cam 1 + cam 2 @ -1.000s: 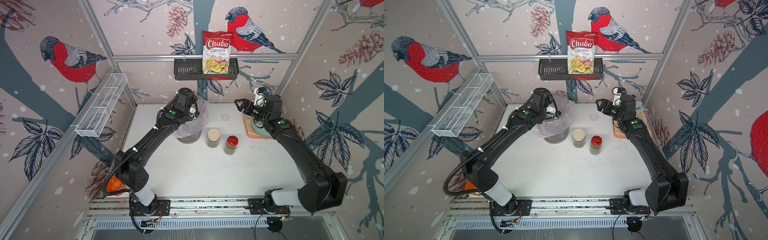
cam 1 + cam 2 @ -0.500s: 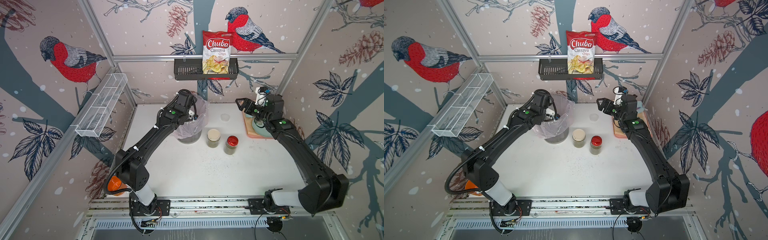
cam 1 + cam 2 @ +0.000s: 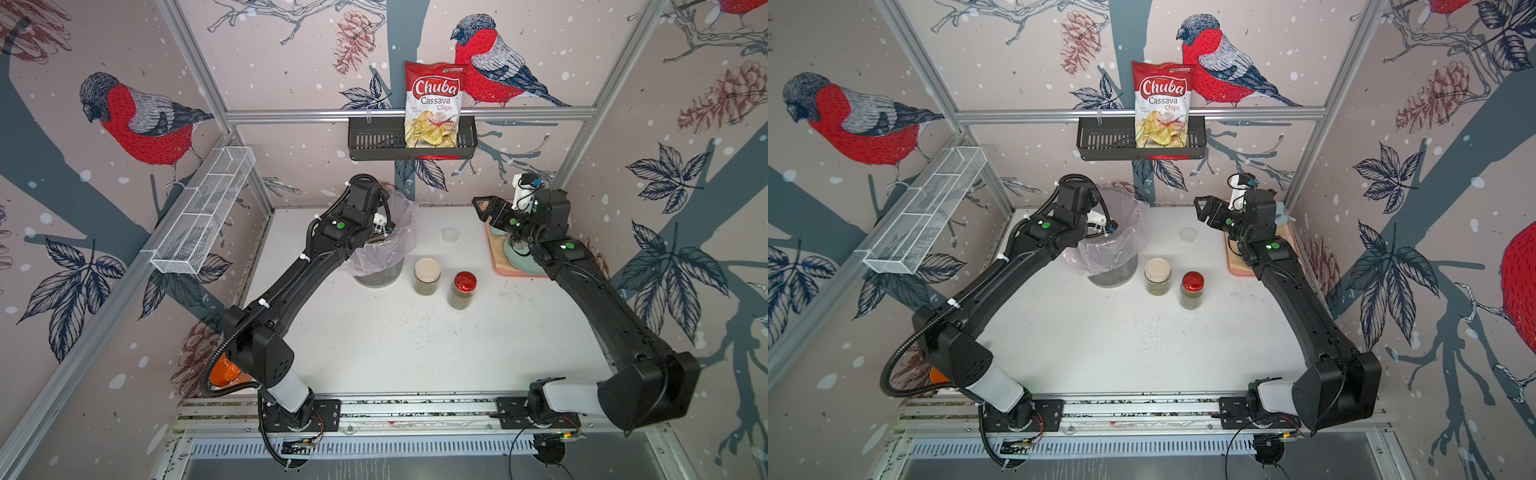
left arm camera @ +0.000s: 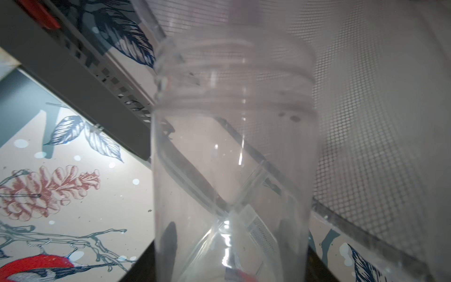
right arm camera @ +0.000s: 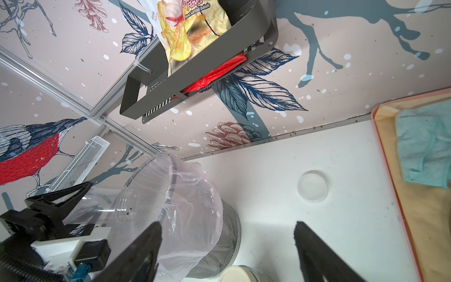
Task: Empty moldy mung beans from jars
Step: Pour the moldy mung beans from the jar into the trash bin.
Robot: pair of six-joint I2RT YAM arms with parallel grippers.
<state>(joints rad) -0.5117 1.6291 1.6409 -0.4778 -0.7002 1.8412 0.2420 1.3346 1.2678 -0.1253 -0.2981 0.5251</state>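
Observation:
My left gripper (image 5: 80, 207) is shut on a lidless clear jar (image 4: 234, 146), lying tipped with its mouth (image 5: 127, 205) at the lined grey mesh bin (image 3: 380, 266). The jar looks empty except for a few dark grains stuck near its neck. Two more jars stand right of the bin, one with a beige lid (image 3: 427, 276) and one with a red lid (image 3: 462, 290). Both show olive-green mung beans (image 3: 459, 302) through their walls. My right gripper (image 3: 484, 208) hangs open and empty above the back right of the table, apart from all the jars.
A loose clear lid (image 3: 450, 234) lies on the table behind the jars. A pink tray (image 3: 496, 257) with a teal cloth (image 5: 427, 146) sits at the back right. A black wall basket holds a chips bag (image 3: 432, 108). A white mesh shelf (image 3: 203, 216) runs along the left wall.
The left wrist has shifted slightly at the bin's rim with the jar still in its grip. The right arm has hardly moved.

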